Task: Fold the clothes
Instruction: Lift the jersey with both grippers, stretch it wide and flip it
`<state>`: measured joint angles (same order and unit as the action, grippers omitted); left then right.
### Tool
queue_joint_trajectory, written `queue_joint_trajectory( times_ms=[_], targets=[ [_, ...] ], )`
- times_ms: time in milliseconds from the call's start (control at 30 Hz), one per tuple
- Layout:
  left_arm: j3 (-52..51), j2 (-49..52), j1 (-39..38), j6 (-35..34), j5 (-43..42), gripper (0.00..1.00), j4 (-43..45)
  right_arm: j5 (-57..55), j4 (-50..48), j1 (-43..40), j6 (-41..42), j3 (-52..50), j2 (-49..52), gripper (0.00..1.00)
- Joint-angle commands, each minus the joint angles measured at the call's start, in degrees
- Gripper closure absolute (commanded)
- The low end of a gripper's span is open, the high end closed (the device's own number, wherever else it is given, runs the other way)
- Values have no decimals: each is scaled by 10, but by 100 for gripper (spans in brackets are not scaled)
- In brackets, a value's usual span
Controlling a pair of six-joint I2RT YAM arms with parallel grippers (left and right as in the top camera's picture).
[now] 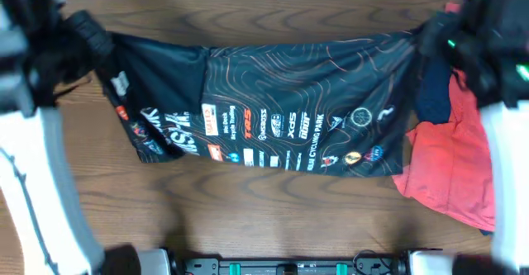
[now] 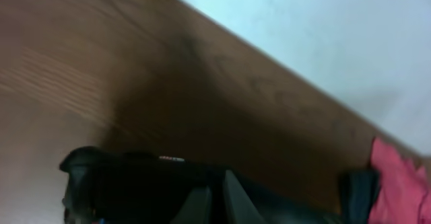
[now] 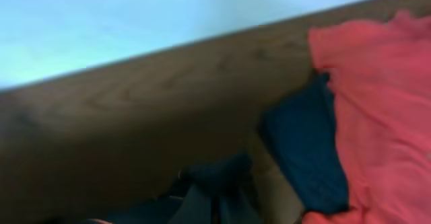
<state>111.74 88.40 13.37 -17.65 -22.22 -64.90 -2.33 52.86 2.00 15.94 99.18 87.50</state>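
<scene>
Dark wood-grain tabletop (image 1: 273, 225) filled the overhead view, with a pale wall behind its far edge in both wrist views. Above the table the black jersey (image 1: 273, 101) hung spread sideways, logos and lettering facing up, its upper edge drawn into a taut line between the two arms. That tension probably served to flatten the slippery fabric before a first fold, which had not been made.

At the jersey's upper left corner the left arm (image 1: 37, 101) reached in; the right arm (image 1: 500, 143) met the opposite corner. To the right lay the red T-shirt (image 1: 450, 168), crumpled, its edge showing past the jersey's right end, likely set aside to wait its turn. A plain navy garment (image 1: 431, 93) sat partly under it, near the right arm.

Each arm's jaws were clenched on bunched black jersey fabric, as the blurred wrist views suggested, so both corners were grasped together.
</scene>
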Motion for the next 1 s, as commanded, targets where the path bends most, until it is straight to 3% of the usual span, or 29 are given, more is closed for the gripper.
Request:
queue_joint_trajectory(
  times_ms=[0, 167, 267, 400, 500, 600, 733, 867, 967],
  targets=[
    [2, 52, -32, 48, -13, 94, 29, 15, -42, -9, -19, -1, 64, 99],
    [3, 115, -51, 48, -13, 94, 192, 52, -195, -9, -28, 3, 132, 99],
    [6, 116, -46, -2, -12, 94, 327, 51, -255, -14, -19, 31, 134, 99],
    [59, 116, -29, -78, -12, 94, 457, 52, -248, -32, -10, 152, 134, 99],
    [113, 116, -13, -82, -12, 94, 476, 51, -215, -42, -14, 235, 134, 99],
    [164, 115, 4, -82, -28, 94, 453, 22, -158, -49, -21, 289, 134, 99],
    [185, 104, 19, -73, -105, 94, 357, -47, -48, -50, -23, 303, 134, 99],
    [184, 101, 21, -25, -118, 94, 150, -77, 71, -50, -23, 285, 139, 99],
    [168, 103, 21, 53, -116, 94, -26, -89, 133, -50, -23, 255, 144, 99]
  ],
)
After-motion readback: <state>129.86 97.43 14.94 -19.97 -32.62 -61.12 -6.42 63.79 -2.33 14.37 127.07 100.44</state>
